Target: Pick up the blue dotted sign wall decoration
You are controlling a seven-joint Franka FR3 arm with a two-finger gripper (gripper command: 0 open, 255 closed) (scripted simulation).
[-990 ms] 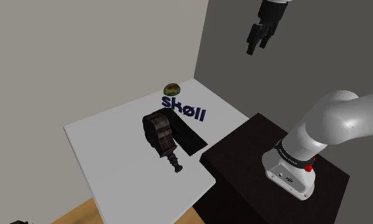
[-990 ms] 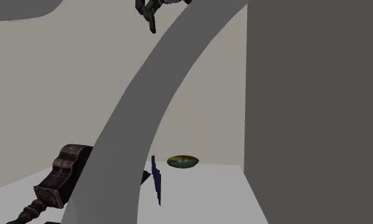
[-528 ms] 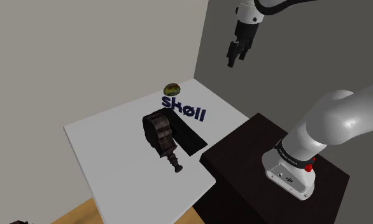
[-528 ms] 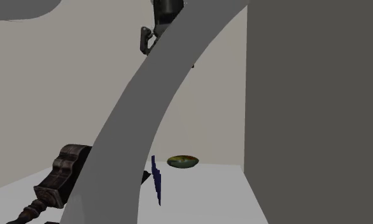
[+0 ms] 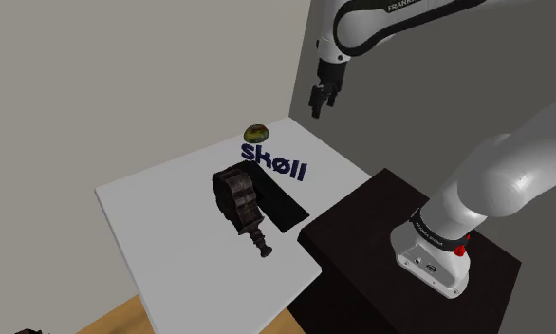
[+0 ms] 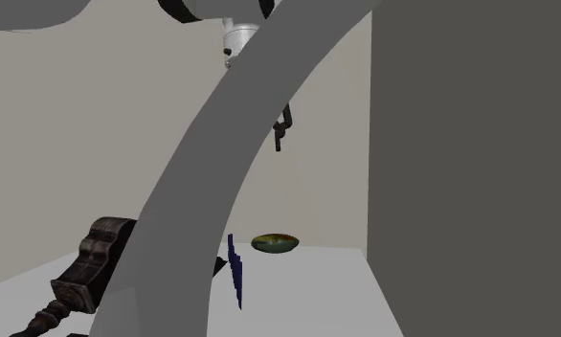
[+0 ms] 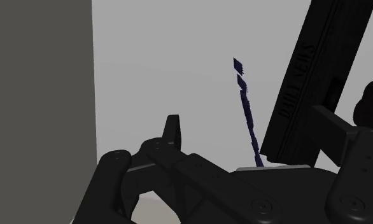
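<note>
The blue sign [image 5: 274,161] spells "Skøll" in dark blue letters and stands upright on the white table [image 5: 162,218] near its far corner. My gripper [image 5: 318,106] hangs well above the table, up and to the shoulder view's right of the sign, fingers pointing down and open with nothing between them. From the second exterior view the sign [image 6: 235,271] is edge-on, and the gripper [image 6: 280,134] is high above it beside my grey arm. The wrist view shows the sign [image 7: 247,111] edge-on beyond the gap between the two black fingers.
A dark brown carved object [image 5: 240,204] lies in the middle of the table beside a flat black piece [image 5: 287,206] lettered "DAILY NEWS" [image 7: 312,83]. A small green-yellow bowl [image 5: 257,132] sits at the far corner behind the sign. Grey walls stand close behind, and the dark stand [image 5: 380,218] adjoins the table.
The gripper has come down and towards the shoulder view's left, closer to the table's far corner. Nothing on the table has moved.
</note>
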